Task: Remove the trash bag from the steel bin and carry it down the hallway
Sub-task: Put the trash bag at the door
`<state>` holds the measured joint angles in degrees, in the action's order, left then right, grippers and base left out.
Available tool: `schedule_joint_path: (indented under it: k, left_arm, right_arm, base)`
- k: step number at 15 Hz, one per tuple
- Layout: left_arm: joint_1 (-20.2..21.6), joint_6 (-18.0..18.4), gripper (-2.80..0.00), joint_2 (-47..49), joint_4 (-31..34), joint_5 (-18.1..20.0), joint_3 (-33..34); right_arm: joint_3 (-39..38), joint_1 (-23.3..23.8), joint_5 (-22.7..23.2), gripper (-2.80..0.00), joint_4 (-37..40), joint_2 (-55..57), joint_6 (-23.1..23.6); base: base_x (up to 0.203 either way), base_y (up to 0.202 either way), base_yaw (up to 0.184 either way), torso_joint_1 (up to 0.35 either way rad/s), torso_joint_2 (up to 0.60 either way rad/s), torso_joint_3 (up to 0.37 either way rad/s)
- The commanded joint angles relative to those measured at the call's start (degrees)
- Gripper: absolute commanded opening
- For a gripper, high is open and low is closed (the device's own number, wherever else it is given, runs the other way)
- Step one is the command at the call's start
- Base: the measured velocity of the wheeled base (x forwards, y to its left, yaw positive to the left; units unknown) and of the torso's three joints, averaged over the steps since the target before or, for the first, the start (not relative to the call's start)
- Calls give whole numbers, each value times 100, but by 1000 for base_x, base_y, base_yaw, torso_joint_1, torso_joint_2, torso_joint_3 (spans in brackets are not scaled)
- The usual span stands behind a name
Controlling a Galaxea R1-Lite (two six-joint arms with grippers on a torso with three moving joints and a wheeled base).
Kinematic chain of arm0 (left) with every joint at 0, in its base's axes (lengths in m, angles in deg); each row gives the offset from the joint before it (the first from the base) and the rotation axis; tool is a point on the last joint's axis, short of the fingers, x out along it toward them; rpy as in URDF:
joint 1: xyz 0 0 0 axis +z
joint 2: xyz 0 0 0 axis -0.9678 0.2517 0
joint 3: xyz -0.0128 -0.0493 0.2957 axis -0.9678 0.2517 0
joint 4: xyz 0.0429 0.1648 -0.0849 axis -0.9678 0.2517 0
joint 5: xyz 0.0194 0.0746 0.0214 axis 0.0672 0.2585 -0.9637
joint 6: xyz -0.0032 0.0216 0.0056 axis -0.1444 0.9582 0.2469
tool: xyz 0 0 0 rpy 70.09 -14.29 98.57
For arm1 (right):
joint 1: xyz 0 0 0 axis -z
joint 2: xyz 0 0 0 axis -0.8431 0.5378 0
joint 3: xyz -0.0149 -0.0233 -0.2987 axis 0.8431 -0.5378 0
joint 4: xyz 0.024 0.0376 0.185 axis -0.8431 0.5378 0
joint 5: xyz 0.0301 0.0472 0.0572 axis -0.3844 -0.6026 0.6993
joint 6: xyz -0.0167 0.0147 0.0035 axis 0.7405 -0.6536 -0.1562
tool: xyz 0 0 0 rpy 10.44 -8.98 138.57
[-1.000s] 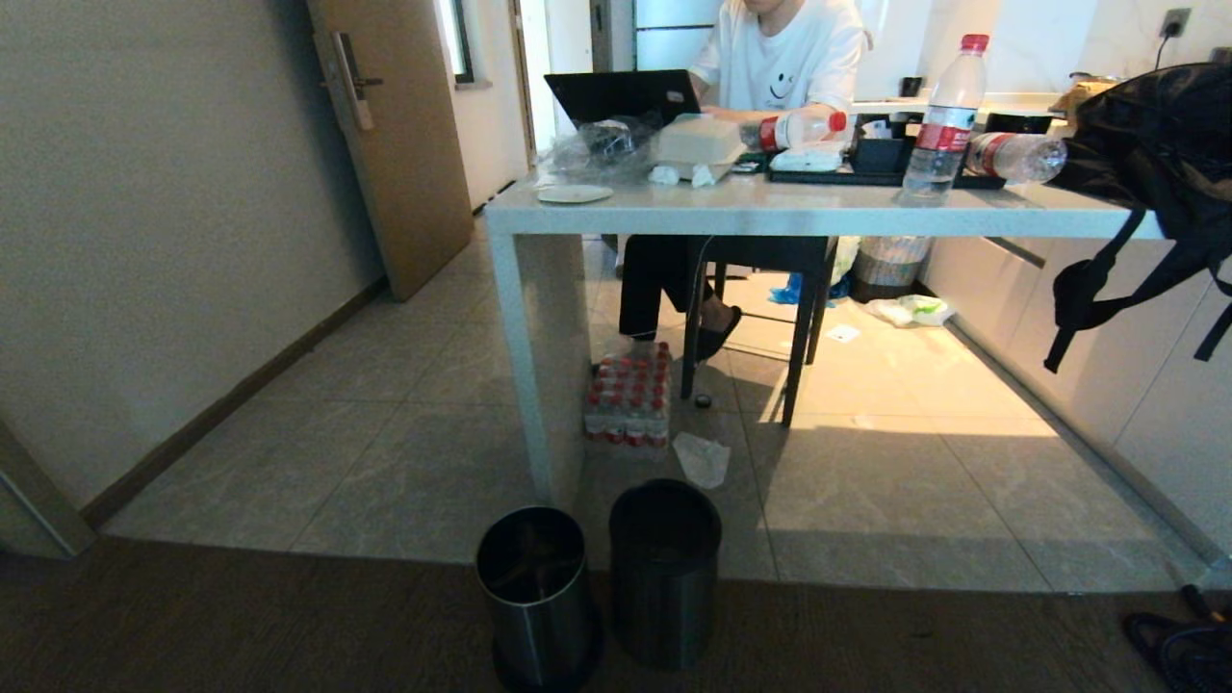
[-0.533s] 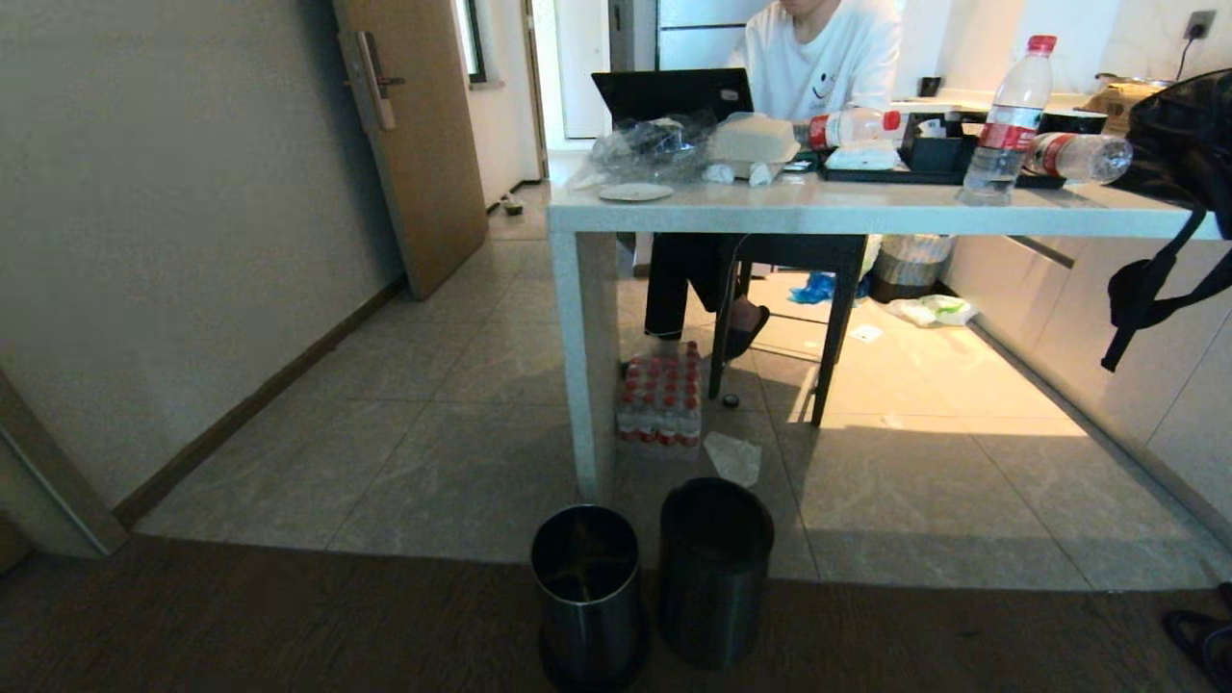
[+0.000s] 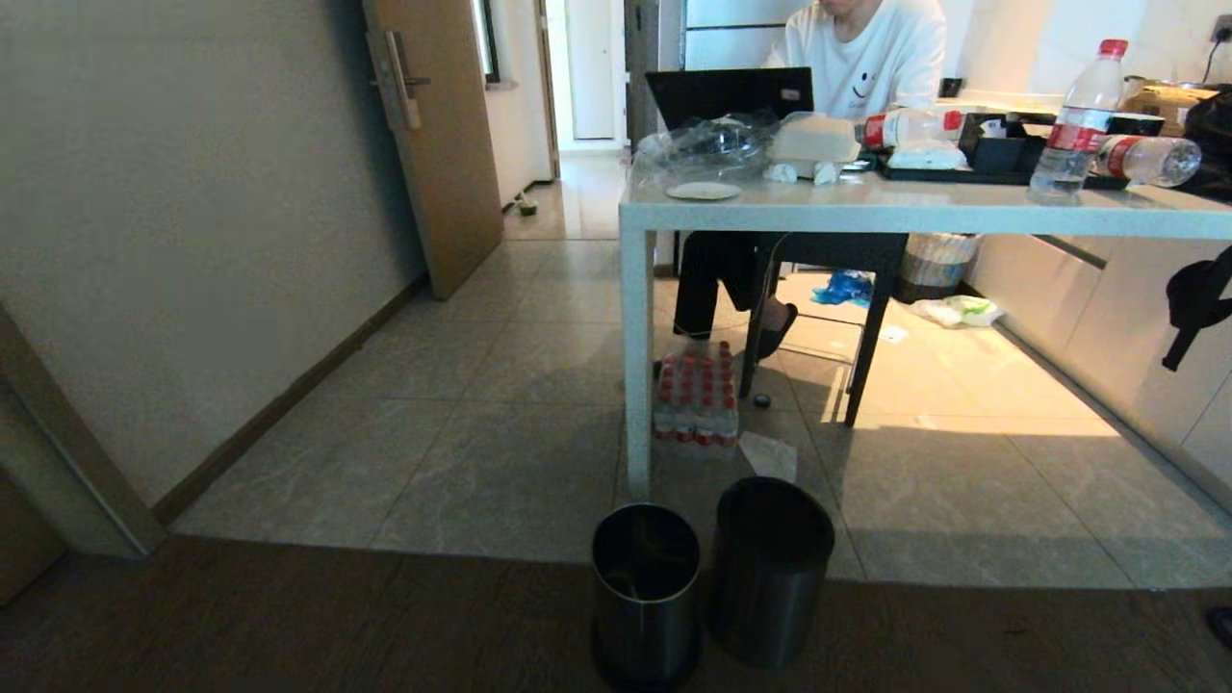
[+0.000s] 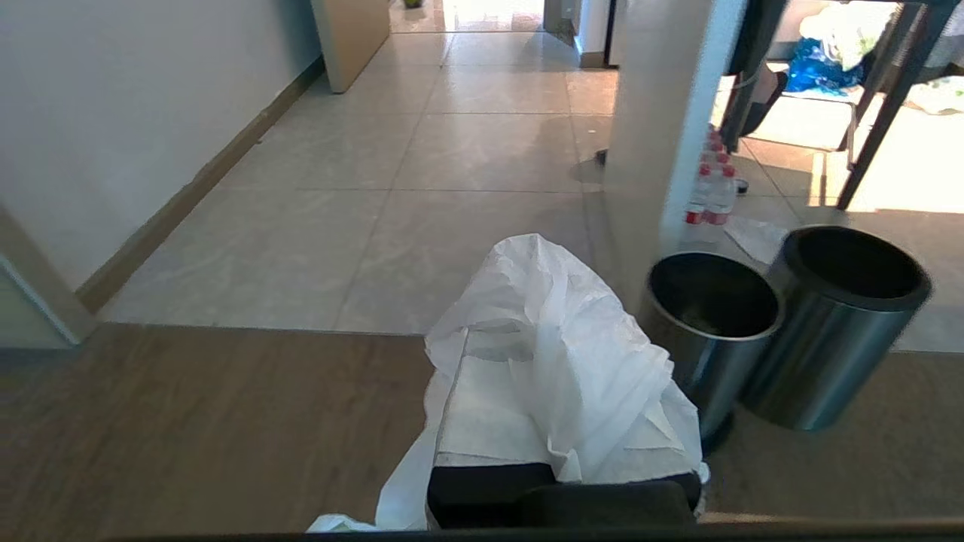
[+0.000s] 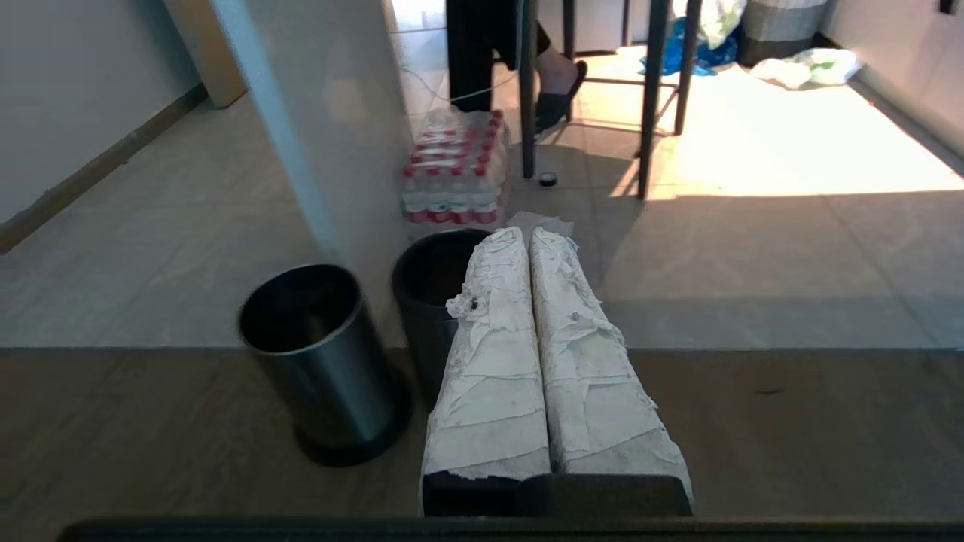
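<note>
Grey tiles [image 3: 500,462] meet dark floor where the steel bin [image 3: 645,592] stands empty beside a black bucket [image 3: 770,568]. Left gripper [image 4: 561,421] pinches the trash bag [image 4: 550,361]; right gripper [image 5: 531,248] is closed, holding nothing.

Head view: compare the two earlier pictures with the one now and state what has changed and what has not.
The whole scene has slid rightward in the picture, so the camera has moved; the things themselves have not. The steel bin and the black bucket keep their places side by side by the table leg, and the person stays seated. Neither arm is in the head view.
</note>
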<state>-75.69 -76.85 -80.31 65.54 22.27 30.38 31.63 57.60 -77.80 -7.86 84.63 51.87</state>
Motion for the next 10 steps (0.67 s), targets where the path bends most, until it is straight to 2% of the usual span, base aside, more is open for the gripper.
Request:
schedule_joint_path:
  k: [1,10]
  left_arm:
    - [0,-15,-280,-1,-2,-5,0]
    - [0,-38,-280,7,0,-14,0]
  right_arm:
    - [0,4,-2,-280,-2,-1,-2]
    - [0,4,-2,-280,-2,-1,-2]
  base:
    - [0,189,3,1,1,4]
    - [0,191,1,3,3,4]
